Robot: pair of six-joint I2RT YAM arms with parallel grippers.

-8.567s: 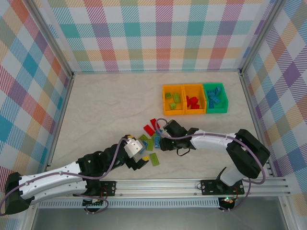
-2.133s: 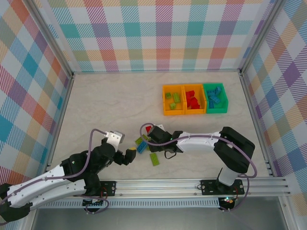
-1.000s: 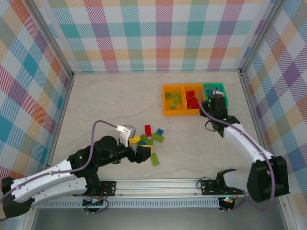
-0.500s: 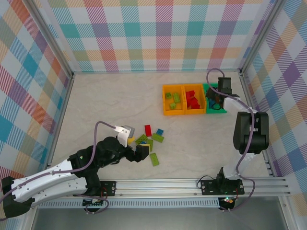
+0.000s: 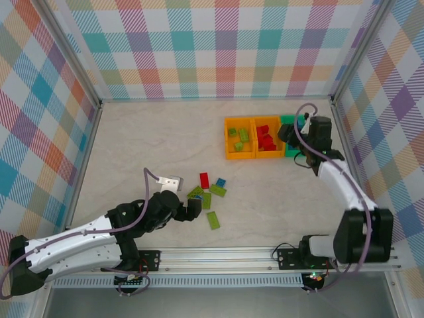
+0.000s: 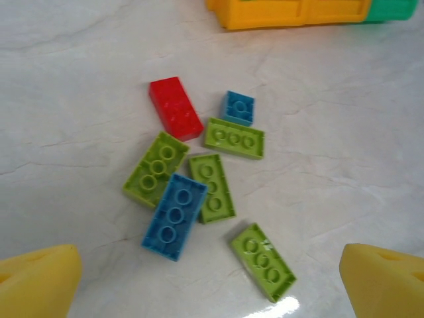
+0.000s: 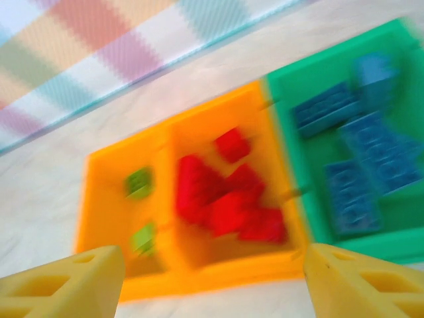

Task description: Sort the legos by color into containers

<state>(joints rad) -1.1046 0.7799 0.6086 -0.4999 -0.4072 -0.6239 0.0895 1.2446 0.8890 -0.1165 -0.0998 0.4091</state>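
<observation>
Several loose legos lie in a cluster: a red one (image 6: 175, 108), a small blue one (image 6: 237, 107), a long blue one (image 6: 175, 215) and several lime ones (image 6: 234, 138). My left gripper (image 6: 212, 288) hovers just short of them, open and empty, at the lower middle (image 5: 192, 207) in the top view. The containers stand in a row: an orange one (image 7: 146, 286) with green bricks, an orange one (image 7: 232, 268) with red bricks, a green one (image 7: 331, 64) with blue bricks. My right gripper (image 7: 212, 285) hangs open and empty near them (image 5: 289, 137).
The checked walls enclose the table on three sides; the bins (image 5: 240, 157) sit near the back right corner. The right arm (image 5: 338, 182) runs along the right side. The arms' base rail (image 5: 225, 255) crosses the near edge.
My right gripper, shut a second ago above the green bin, now stands open and has shifted slightly over the bins. The left gripper has crept a little away from the pile.
</observation>
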